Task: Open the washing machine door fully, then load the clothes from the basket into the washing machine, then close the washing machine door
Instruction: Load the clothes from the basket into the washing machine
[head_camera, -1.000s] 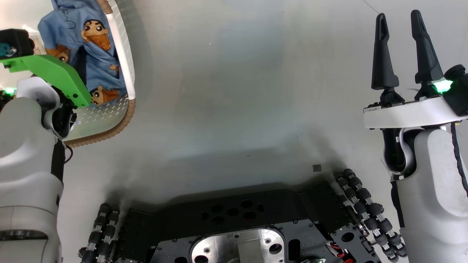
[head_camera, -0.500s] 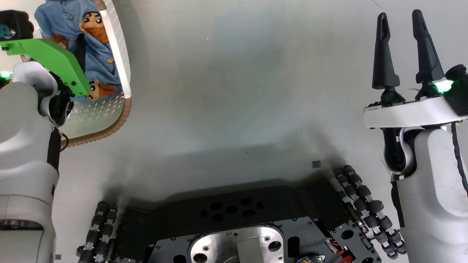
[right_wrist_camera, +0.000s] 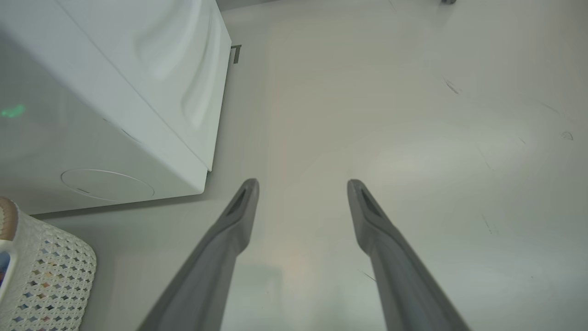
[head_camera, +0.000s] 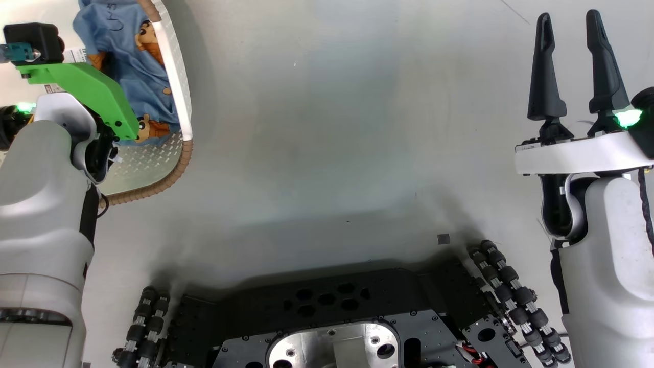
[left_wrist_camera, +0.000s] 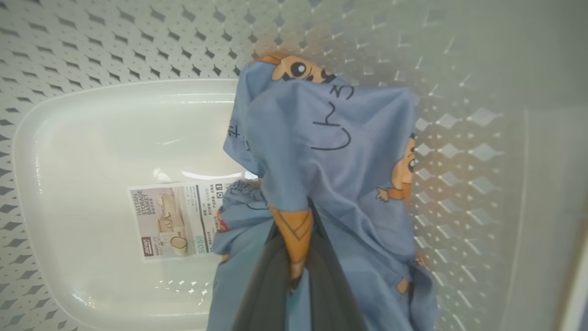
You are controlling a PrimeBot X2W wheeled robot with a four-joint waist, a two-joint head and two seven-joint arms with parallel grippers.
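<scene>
Bright, diffuse light glares in streaks off the basket (left_wrist_camera: 92,138) floor, its wall beyond the clothes (left_wrist_camera: 321,151) looks washed-out and soft, and inside it the left claw (left_wrist_camera: 297,276) blurs close to the lens.

The clothes (left_wrist_camera: 330,161) are soft matt cloth; the basket (left_wrist_camera: 92,151) is glossy perforated plastic with a paper label (left_wrist_camera: 177,220); the washing machine (right_wrist_camera: 151,78) is smooth and shiny.

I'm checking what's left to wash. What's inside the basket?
Blue cartoon clothes, pinched by the left hand, and a paper label on the white floor of the basket. The cloth covers part of the label and the floor beneath, so anything under there is hidden.
</scene>
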